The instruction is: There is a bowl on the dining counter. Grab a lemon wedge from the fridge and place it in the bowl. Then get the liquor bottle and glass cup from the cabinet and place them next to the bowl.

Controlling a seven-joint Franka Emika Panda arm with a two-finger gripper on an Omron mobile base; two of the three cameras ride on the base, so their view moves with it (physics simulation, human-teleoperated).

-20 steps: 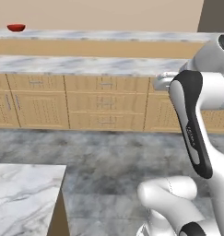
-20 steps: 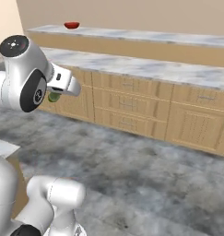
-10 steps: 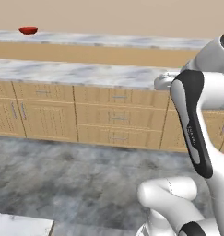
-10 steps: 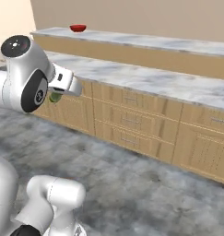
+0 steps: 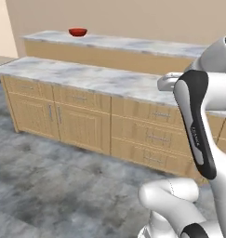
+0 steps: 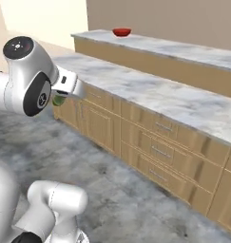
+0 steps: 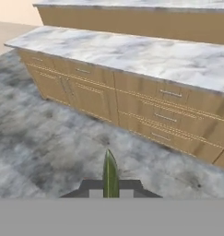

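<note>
Claw (image 7: 111, 190) jaws are seen clamped on a green lemon wedge (image 7: 110, 174) above the grey floor (image 7: 44, 143), while the red bowl (image 5: 77, 32) is set far off on the dining counter (image 5: 133, 44).

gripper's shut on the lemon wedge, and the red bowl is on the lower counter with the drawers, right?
Not quite. The gripper is shut on the lemon wedge, as the hand view shows, but the red bowl sits on the higher dining counter behind, not on the lower counter with the drawers. The left base view shows this plainly.
</note>
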